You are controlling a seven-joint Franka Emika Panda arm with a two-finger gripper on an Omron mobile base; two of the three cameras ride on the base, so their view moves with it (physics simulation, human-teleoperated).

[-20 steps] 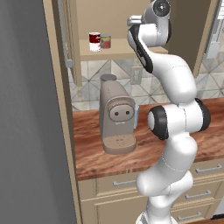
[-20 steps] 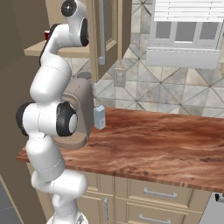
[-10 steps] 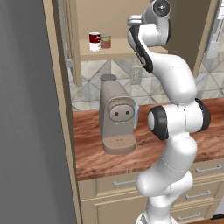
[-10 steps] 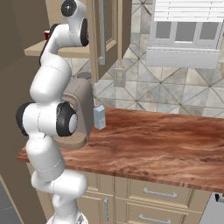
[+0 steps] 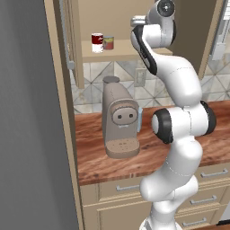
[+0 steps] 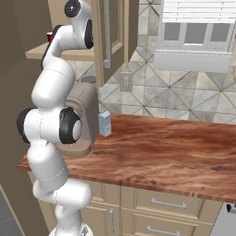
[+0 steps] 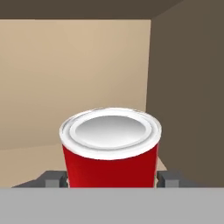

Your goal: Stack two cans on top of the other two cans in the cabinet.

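Inside the cabinet, near the shelf's right end, the bright red can stands upright between the two fingers of the claw. The fingertips sit just beside its walls on either side; whether they pinch the can or have let go cannot be told. What the can stands on is hidden below the frame. At the shelf's left end, well apart, the dark red can with the white lower band stands on the shelf touching another can.

If this is the release of a stacked can, it would go best with the fingers parted evenly so neither drags the wall, then the hand drawn straight back out along its own line, clear of the cabinet's side panel, before any sideways swing.
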